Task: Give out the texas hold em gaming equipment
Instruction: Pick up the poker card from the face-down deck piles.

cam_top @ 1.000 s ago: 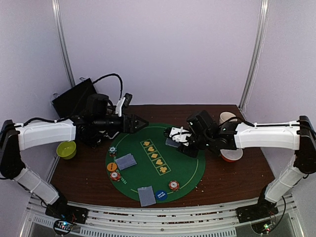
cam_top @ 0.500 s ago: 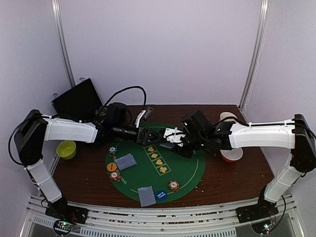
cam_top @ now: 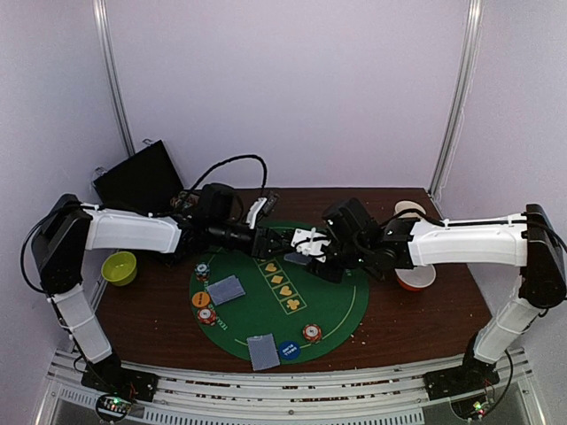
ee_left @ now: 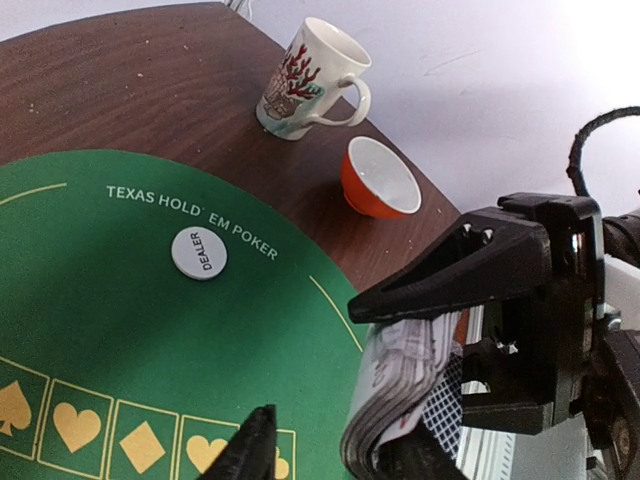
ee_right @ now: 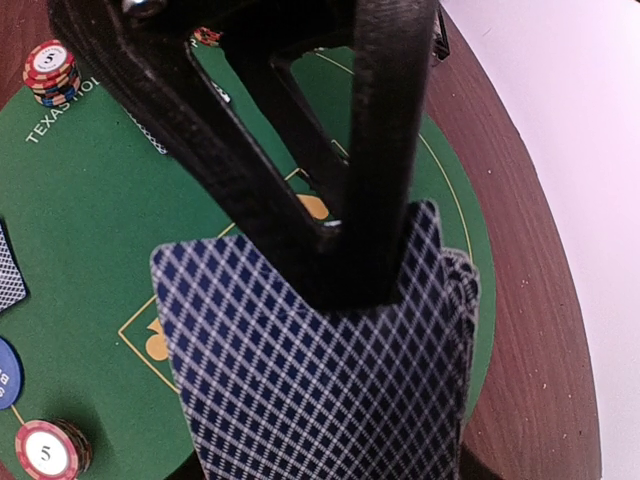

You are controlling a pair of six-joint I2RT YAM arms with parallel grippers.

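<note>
Green felt mat [ee_left: 100, 290]: "TEXAS HOLD' EM POKER". White disc [ee_left: 198, 252]: "DEALER". Chip stacks [ee_right: 50, 70]: "5" on top faces.

This is a robotics lab test cell. A round green poker mat [cam_top: 266, 305], printed TEXAS HOLD'EM POKER, lies on a brown wooden table [cam_top: 416, 319]. Behind the mat and to both sides of it stand bare pale lilac wall panels [cam_top: 292, 88], joined by aluminium posts [cam_top: 459, 88]. On the near side of the mat an aluminium rail [cam_top: 283, 394] carries the bases of the left arm [cam_top: 124, 232] and right arm [cam_top: 461, 243], both white and black. Small circuit boards [cam_top: 111, 407] glow at the rail's ends. Back-left of the mat a black box [cam_top: 135, 177] stands beside a looping cable [cam_top: 232, 164]. Playing cards [cam_top: 226, 288] and poker chip stacks [cam_top: 311, 332] sit on the mat. A mug [ee_left: 300, 75] and a red-and-white bowl [ee_left: 385, 170] stand just off its far-right edge.
</note>
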